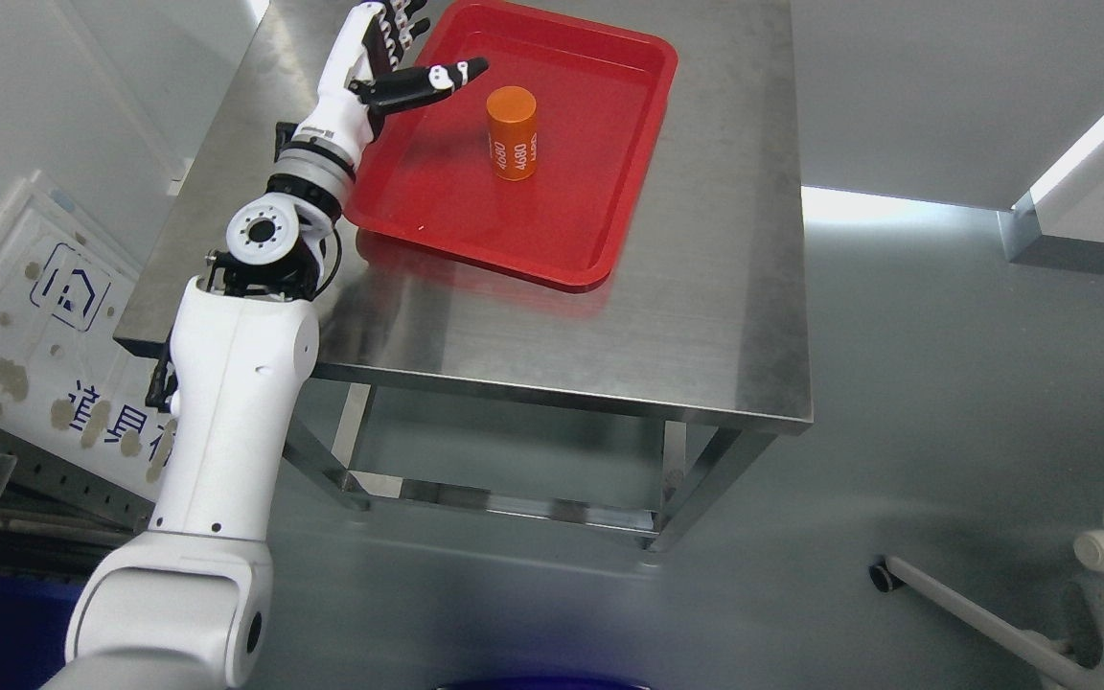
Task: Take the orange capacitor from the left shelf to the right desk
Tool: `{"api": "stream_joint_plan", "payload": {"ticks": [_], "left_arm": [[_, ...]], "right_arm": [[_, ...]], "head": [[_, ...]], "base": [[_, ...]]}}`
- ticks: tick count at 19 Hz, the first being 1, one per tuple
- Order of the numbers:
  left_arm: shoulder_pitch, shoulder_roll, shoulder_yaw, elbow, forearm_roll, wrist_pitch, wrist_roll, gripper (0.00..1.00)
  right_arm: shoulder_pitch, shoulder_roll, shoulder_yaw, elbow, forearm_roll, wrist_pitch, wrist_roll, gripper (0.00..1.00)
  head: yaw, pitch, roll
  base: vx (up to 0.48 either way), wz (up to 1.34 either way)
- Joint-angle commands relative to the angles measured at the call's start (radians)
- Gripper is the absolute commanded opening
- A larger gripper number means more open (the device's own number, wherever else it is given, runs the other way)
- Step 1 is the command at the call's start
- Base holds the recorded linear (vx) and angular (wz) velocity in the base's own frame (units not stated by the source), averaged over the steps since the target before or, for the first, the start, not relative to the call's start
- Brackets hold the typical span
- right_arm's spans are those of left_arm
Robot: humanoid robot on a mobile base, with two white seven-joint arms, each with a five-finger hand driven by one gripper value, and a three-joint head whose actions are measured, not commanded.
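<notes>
An orange cylindrical capacitor [513, 132] with white print stands upright in a red tray [609, 163] on a steel table [705, 316]. My left hand [410, 56] reaches over the tray's left rim. Its fingers are spread and hold nothing. The thumb [437, 79] points right toward the capacitor, a short gap away and not touching it. My left arm [226, 402] comes up from the lower left. My right hand is out of view.
The tray lies at a tilt across the far half of the table. A white sign [44, 326] with blue print leans at the left. A white wheeled stand [1041, 623] shows at the lower right on the grey floor.
</notes>
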Motion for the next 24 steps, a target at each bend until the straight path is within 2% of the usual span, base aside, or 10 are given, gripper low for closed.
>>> {"api": "stream_joint_plan", "payload": {"ticks": [1,3,7,10,15,24], "left_arm": [[0.224,0.046,0.267,-0.308,0.004,0.022,-0.008,1.0],[0.224,-0.005,0.298,-0.354,0.003,0.021,0.002,1.0],[0.245,-0.012,0.273,-0.448,0.0,0.021,0.023,1.0],[0.267,-0.012,0.264,-0.448,-0.032,0.021,0.031,1.0],[0.339,-0.012,0.189,-0.448,-0.072,0.014,0.117,1.0],[0.336,-0.012,0.167,-0.448,-0.074,0.016,0.112,1.0]], "right_arm": [[0.014,-0.017,-0.011,-0.034,0.0,-0.001,-0.001,1.0],[0.014,-0.017,-0.011,-0.034,0.0,-0.001,-0.001,1.0],[0.014,-0.017,-0.011,-0.034,0.0,-0.001,-0.001,1.0],[0.014,-0.017,-0.011,-0.034,0.0,-0.001,-0.001,1.0],[0.014,-0.017,-0.011,-0.034,0.0,-0.001,-0.001,1.0],[0.014,-0.017,-0.011,-0.034,0.0,-0.001,-0.001,1.0]], "head": [[0.0,0.0,0.0],[0.0,0.0,0.0],[0.0,0.0,0.0],[0.0,0.0,0.0],[0.0,0.0,0.0],[0.0,0.0,0.0]], "base": [[0.0,0.0],[0.0,0.0],[0.0,0.0],[0.0,0.0],[0.0,0.0],[0.0,0.0]]}}
